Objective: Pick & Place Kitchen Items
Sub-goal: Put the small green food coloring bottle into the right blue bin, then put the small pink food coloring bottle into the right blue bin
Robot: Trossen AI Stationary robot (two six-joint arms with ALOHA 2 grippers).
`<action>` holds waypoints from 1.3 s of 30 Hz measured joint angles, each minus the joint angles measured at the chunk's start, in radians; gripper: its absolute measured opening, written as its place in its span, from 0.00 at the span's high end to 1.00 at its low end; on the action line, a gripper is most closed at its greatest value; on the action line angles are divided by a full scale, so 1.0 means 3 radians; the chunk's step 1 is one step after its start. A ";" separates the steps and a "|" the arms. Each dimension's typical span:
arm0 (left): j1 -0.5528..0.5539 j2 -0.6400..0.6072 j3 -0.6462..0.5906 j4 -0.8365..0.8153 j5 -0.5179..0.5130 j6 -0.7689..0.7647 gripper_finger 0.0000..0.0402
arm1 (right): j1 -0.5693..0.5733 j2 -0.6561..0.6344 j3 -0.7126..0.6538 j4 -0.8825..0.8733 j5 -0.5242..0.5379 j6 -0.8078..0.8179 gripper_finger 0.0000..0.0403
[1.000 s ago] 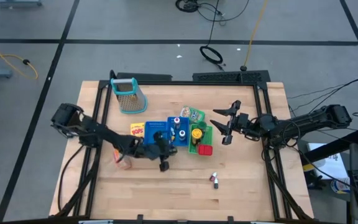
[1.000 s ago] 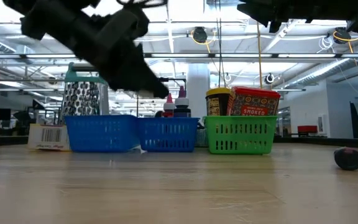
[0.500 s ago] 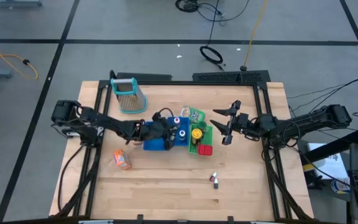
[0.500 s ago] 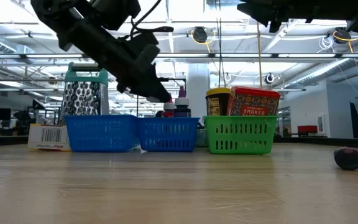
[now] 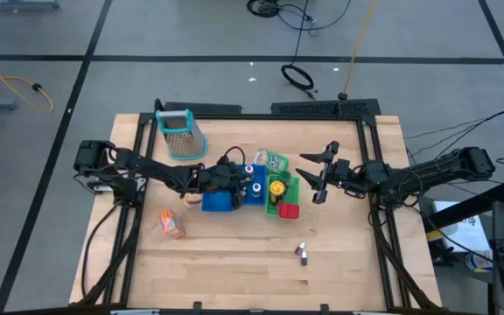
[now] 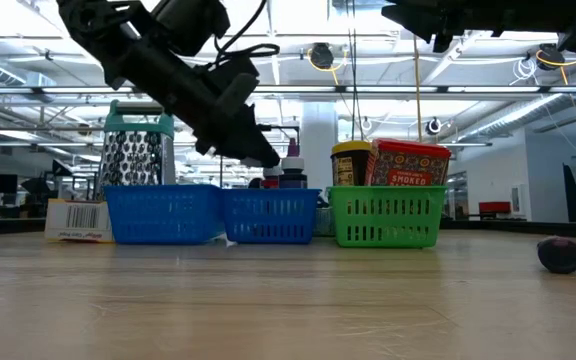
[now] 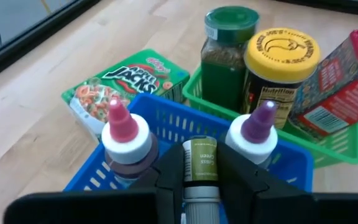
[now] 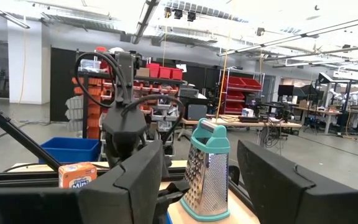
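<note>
My left gripper (image 7: 199, 169) (image 5: 234, 180) hangs over the blue tray (image 7: 294, 155), shut on a small bottle with an olive label (image 7: 199, 158). Below it two tiny bottles stand in the tray, one pink-capped (image 7: 124, 127), one purple-capped (image 7: 258, 127). The green tray (image 7: 334, 149) holds a green-lidded bottle (image 7: 227, 37), a yellow-lidded jar (image 7: 281, 53) and a red spice tin. A green cereal box lies flat on the table beyond. My right gripper (image 5: 316, 178) (image 8: 197, 180) waits open, above the table right of the green tray. My left gripper pinches the small bottle by its body (image 7: 199, 163) between its two fingers (image 7: 169, 177), one on each side. The fingers slant down from the table's left. The bottle is lifted clear, above the blue tray and between the two capped bottles.
A metal grater with a teal handle (image 5: 180, 133) stands at the far left. An orange packet (image 5: 172, 224) lies near the left arm, and a tiny bottle (image 5: 302, 251) lies on the near part of the table. A barcoded box (image 6: 78, 220) sits left of the blue tray.
My left arm has swung from the near side of the trays toward the table's far edge and now reaches over the blue tray; this uncovered the orange packet on the table. In the last half second it has shifted only slightly. My right arm has kept still.
</note>
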 joint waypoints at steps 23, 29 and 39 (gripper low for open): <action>-0.0128 0.0000 0.0000 0.0169 -0.0005 0.0002 0.61 | 0.0019 0.0000 0.0000 -0.0583 -0.0222 0.0482 0.50; -0.0248 0.0000 0.0000 0.0360 0.0001 0.0011 0.60 | 0.0346 0.0000 0.0000 -0.1018 -0.0876 0.0807 0.50; -0.0270 0.0000 0.0001 0.0419 -0.0009 0.0010 0.60 | 0.1321 0.0286 0.0001 -0.1248 -0.0722 0.1125 0.50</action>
